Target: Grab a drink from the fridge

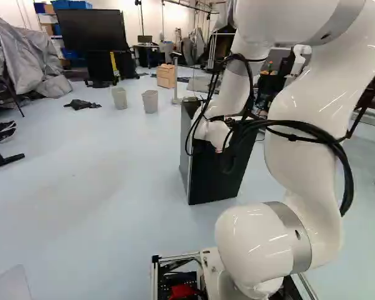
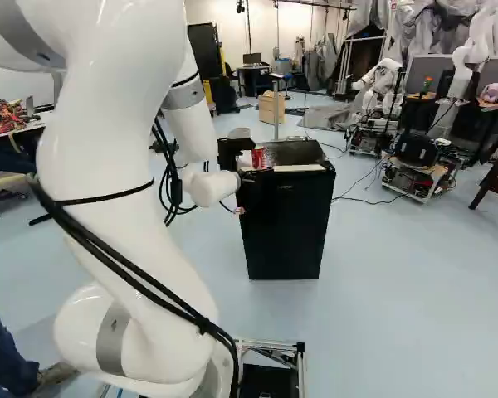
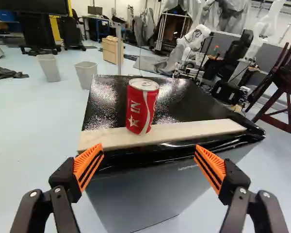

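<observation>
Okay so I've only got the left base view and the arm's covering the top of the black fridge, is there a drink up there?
Observer: Yes, a red can stands upright on top of the fridge.
Operator: Have the fingers got hold of it?
Observer: No, the fingers are open, with the can ahead of them.
Operator: Anything else on that top?
Observer: A pale strip lies along the edge nearest the fingers.

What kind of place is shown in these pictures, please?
Most likely a robotics lab or workshop: a white jointed robot arm on a wheeled base stands farther off, grey sheets drape equipment, and a large black screen stands at the back.
</observation>
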Controlling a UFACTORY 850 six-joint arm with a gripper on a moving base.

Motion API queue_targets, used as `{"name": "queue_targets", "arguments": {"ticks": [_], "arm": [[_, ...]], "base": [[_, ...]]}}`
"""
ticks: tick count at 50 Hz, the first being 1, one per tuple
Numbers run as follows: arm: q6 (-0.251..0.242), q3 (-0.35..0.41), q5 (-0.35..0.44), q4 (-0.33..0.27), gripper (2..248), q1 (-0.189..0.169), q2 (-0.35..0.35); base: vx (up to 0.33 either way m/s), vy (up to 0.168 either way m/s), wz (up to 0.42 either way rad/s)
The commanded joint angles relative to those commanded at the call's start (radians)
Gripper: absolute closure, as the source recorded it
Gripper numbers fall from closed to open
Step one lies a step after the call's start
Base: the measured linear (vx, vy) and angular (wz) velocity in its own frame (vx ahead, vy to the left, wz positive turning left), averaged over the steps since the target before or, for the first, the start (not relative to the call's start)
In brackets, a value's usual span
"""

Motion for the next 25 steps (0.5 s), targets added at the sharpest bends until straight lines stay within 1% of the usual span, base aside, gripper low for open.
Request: {"name": "queue_targets", "arguments": {"ticks": [25], "arm": [[0.000, -0.081, 0.005, -0.009, 3, 0.001, -0.069]], "base": [[0.000, 0.000, 0.000]]}}
